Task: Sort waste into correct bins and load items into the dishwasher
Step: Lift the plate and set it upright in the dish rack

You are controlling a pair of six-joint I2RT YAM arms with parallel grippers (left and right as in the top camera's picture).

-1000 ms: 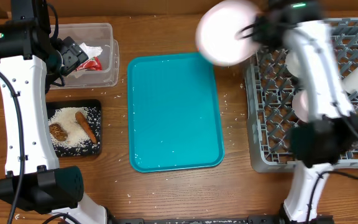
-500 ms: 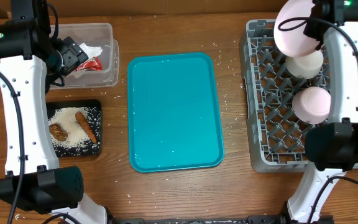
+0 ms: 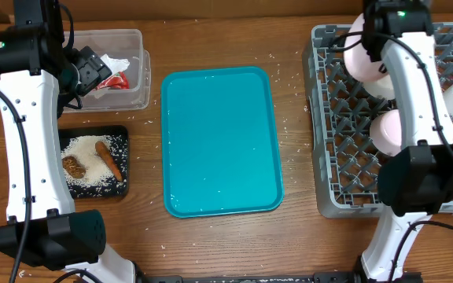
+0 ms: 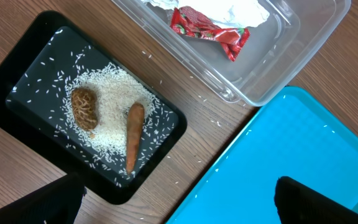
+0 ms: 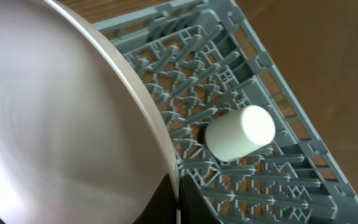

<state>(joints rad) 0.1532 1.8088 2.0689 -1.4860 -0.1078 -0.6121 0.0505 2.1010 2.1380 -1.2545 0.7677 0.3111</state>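
Plate (image 3: 359,53), round, smooth and pinkish-white, is hanging steeply tilted, face turning partly upward, over the far left corner of the dish rack (image 3: 344,165), the right gripper (image 5: 178,198) clamping its rim.

Wood table (image 3: 297,236): clear tub (image 3: 142,88), blk tray (image 3: 123,192), teal tray (image 3: 219,141), grey rack (image 3: 344,173), stray rice (image 4: 211,122).

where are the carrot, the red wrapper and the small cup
carrot (image 4: 133,134), left wrist view, middle of its body
red wrapper (image 4: 207,28), left wrist view, its centre
small cup (image 5: 234,137), right wrist view, its side wall
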